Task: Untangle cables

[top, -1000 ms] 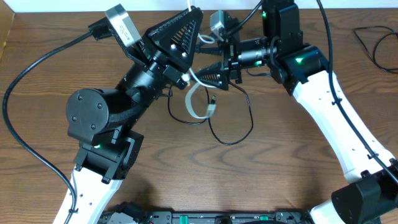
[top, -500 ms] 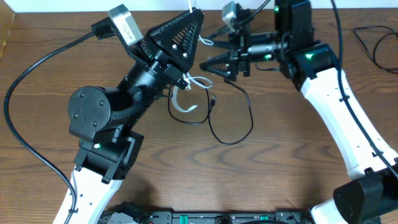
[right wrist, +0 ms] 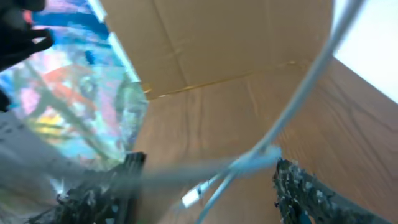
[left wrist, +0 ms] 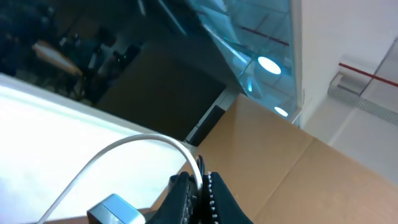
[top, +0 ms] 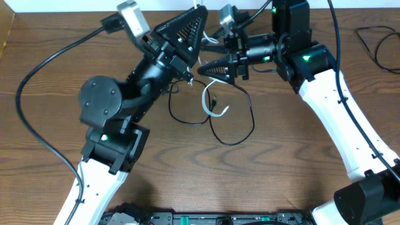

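My left gripper [top: 199,15] is raised at the back centre and shut on the white cable [top: 206,100]. The cable hangs down from it in a loop, with its loose plug end up near the grippers. In the left wrist view the jaws [left wrist: 200,186] pinch the white cable [left wrist: 137,144], which arcs away to the left. My right gripper [top: 203,57] is open right next to the left one. In the right wrist view the white cable [right wrist: 298,99] runs blurred between its spread fingers [right wrist: 205,186]. The black cable [top: 252,122] lies in loops on the table below both grippers.
A thick black arm wire [top: 37,75] curves over the table's left side. Another black wire [top: 375,44] lies at the far right. A cardboard edge [top: 6,31] stands at the left border. The two grippers are very close together.
The hanging white loop has swung right and down, toward the black cable. My left arm has shifted right and up. My right gripper has moved up and stays next to the left.
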`<state>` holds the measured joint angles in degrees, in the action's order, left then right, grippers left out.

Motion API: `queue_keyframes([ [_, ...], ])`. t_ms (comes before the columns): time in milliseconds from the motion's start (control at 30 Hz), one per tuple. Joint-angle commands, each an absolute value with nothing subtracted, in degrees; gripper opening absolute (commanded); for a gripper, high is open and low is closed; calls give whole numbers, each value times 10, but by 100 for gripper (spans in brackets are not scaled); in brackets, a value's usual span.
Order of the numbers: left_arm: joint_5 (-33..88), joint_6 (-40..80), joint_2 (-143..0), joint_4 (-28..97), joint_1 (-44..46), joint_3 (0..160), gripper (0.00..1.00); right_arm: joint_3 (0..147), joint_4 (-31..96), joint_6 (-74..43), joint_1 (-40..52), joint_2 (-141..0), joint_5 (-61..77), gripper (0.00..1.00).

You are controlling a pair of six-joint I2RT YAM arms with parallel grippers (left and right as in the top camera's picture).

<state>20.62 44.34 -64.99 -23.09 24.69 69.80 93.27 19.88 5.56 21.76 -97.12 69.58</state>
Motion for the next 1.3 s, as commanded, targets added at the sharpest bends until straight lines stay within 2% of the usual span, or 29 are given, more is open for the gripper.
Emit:
queue_keyframes([
  [0,203,476,-658,-234,244,712,7,940,198,46,222,-976,622,70],
  [233,205,488,-658,-237,246,712,7,940,199,43,222,-976,567,67],
  [700,218,501,-658,-249,246,712,7,940,145,-2,243,-978,584,72],
  [833,218,502,-658,-250,246,712,7,940,144,-12,249,-982,571,68],
  [933,222,503,-658,-249,246,712,7,940,142,-23,249,-990,561,58],
  [1100,234,503,-658,-249,246,712,7,940,122,-70,248,-1005,547,15],
  [1167,236,503,-658,-248,246,712,7,940,122,-82,246,-1005,539,2],
  [1267,235,503,-658,-239,246,712,8,940,122,-82,243,-1005,538,1],
])
